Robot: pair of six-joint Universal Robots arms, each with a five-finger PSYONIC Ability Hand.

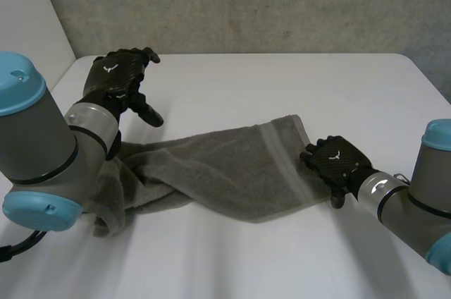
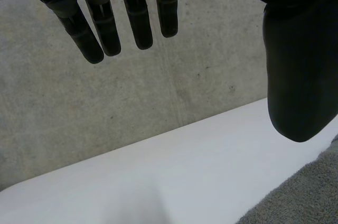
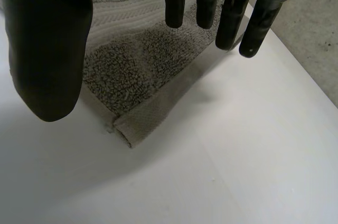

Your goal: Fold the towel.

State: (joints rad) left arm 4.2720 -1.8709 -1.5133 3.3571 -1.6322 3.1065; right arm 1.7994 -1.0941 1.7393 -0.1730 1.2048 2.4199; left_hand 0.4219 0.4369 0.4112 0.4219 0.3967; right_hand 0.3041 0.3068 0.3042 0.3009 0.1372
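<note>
Lab: robot arms [image 1: 42, 137], white table [image 1: 282, 94], bare concrete wall [image 1: 282, 3]

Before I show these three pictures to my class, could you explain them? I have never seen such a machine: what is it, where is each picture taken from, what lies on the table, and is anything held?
This is a robot with two arms, each ending in a black hand. The wide picture looks down from a camera between and behind the arms; the other two come from cameras on each wrist, looking along the palm. A grey towel lies rumpled across the white table, bunched at the end near the left arm. The left hand is raised above the table, fingers straight, holding nothing. The right hand is at the towel's other end, its straight fingers over the hemmed edge near a corner, not gripping it.
</note>
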